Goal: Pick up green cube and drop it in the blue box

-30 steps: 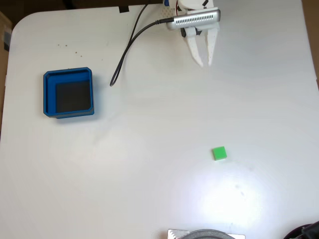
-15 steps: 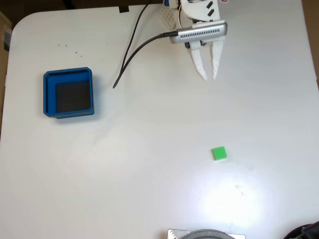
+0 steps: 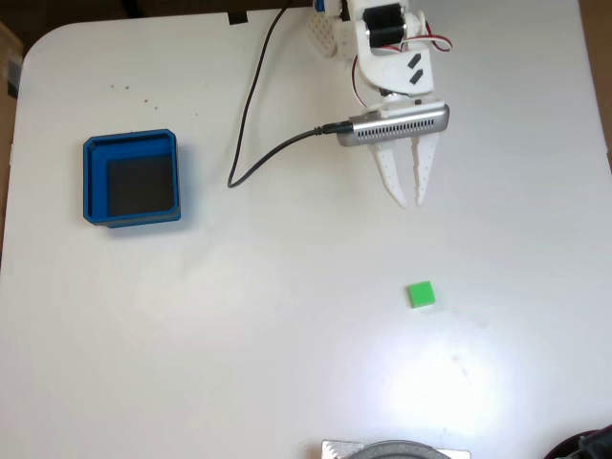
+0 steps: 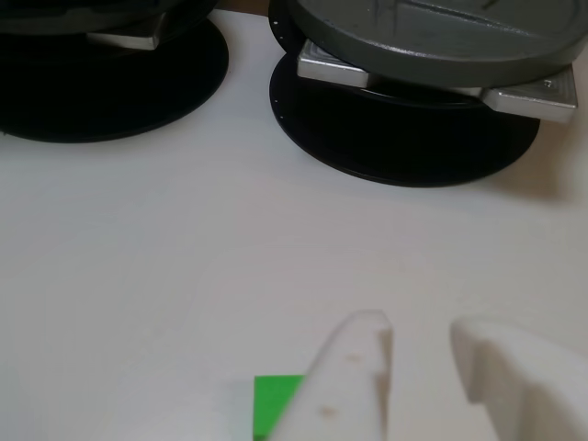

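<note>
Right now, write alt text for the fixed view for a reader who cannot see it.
A white gripper reaches down from the top over a white table, fingers slightly apart, holding nothing. A small green cube lies below it, apart from it; a blue box sits far left.

white table (image 3: 287, 363) | black cable (image 3: 258, 143) lying on it | round grey stands (image 4: 432, 37) at edge

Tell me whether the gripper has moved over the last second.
Yes. In the fixed view the gripper has come down the picture toward the green cube, which stayed put.
</note>
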